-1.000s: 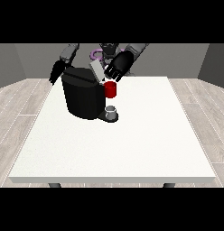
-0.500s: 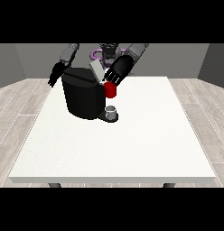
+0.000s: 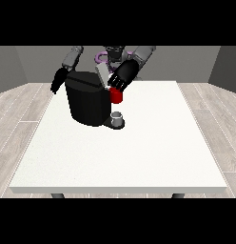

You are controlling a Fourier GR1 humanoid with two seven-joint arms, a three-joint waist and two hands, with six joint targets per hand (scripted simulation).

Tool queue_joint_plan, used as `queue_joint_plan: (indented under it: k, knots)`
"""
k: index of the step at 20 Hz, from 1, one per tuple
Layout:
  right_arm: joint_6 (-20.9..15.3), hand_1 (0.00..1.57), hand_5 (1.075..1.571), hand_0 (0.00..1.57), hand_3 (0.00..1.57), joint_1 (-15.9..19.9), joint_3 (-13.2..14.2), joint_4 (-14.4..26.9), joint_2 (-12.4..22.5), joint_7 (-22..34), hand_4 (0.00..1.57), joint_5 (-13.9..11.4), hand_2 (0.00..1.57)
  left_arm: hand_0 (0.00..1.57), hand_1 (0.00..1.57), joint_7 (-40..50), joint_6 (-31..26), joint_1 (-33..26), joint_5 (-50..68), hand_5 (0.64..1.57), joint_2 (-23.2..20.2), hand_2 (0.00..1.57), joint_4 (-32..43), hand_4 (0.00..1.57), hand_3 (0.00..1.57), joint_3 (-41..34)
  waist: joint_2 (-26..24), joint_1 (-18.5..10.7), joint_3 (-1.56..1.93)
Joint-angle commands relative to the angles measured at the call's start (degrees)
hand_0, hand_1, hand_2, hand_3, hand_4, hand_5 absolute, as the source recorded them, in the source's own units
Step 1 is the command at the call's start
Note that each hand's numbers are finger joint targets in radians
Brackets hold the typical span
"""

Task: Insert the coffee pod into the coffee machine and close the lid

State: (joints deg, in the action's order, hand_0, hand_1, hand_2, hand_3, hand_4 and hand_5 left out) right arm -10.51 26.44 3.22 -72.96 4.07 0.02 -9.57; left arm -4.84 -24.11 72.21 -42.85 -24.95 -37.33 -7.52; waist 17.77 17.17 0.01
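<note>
My robot hand at the view's right (image 3: 122,76) hovers at the coffee machine (image 3: 87,100) top beside its raised lid (image 3: 102,74); I cannot tell its grasp. A red pod shows by that hand. I'd press the lid down squarely, slowly.

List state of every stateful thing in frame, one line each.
Coffee machine: upright on the table, lid raised.
Hand at the view's right: over the machine's top, by the lid.
Hand at the view's left: hanging beside the machine, apart from it.
Grey cup: upright at the machine's base.
Red pod: by the hand at the view's right.
</note>
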Motion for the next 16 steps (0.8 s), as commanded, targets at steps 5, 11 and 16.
queue_joint_plan:
  k: [5, 11, 16]
  knots:
    - [1.48, 0.0, 1.571, 0.0, 0.0, -1.13, 0.39, -0.01, 0.5, 1.8, 0.0, 1.19, 0.0, 1.2, 1.2, -0.47, 2.63, -1.09, -0.9, 1.571, 1.07, 1.22, 0.52, 0.36, 1.17, 0.23, -1.76, 0.57, 0.0]
    - [0.79, 0.0, 1.571, 0.0, 0.0, 2.06, -0.15, -1.45, 1.23, 0.85, 0.14, -0.12, 0.0, 1.23, 1.23, -2.88, 4.71, 1.44, -2.96, 1.571, -3.48, 1.24, 0.96, 0.0, 1.16, 0.17, 2.28, 1.49, -0.01]
    - [-0.54, 0.0, 1.571, 0.0, 0.0, 0.64, 0.13, -0.48, 0.44, 0.7, 0.0, -0.38, 0.0, 1.17, 1.17, -5.03, 5.73, -0.17, -6.55, 1.571, -2.7, 1.19, -0.02, 0.0, 1.07, 4.14, 0.85, 0.53, 0.0]
